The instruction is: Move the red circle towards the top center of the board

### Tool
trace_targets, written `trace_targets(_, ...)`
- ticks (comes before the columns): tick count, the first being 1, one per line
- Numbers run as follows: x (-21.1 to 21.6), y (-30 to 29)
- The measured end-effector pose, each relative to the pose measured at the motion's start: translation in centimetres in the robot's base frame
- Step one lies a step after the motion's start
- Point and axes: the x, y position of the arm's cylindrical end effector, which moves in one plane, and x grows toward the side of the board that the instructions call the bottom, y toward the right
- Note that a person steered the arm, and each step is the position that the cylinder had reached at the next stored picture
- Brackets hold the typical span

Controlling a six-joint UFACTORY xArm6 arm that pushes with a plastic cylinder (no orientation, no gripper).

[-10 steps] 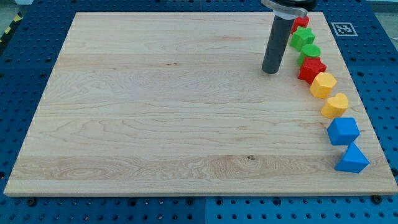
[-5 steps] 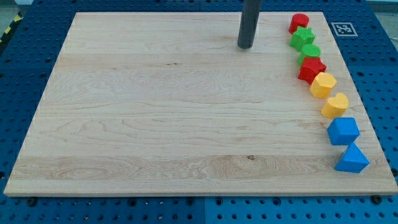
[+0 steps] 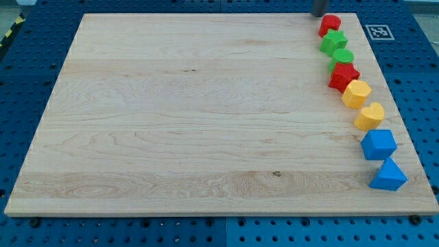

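The red circle (image 3: 329, 25) stands at the top right corner of the wooden board (image 3: 206, 116), at the head of a line of blocks along the right edge. Only the lower end of my rod shows at the view's top edge; my tip (image 3: 319, 14) is just above and left of the red circle, very close to it. I cannot tell whether they touch.
Below the red circle, down the right edge, stand a green star (image 3: 334, 42), a green circle (image 3: 341, 57), a red star (image 3: 343, 76), a yellow hexagon (image 3: 357, 93), a yellow heart (image 3: 370, 116), a blue cube (image 3: 378, 145) and a blue triangle (image 3: 389, 174).
My tip moved from left of the green blocks up and left, then right to the top edge beside the red circle. No block has moved.
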Motion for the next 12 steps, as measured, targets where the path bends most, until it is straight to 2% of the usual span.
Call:
trace_targets(1,2.0,3.6)
trace_targets(2,4.5,3.6)
trace_targets(6,5.8,3.8)
trace_targets(12,5.3,-7.0)
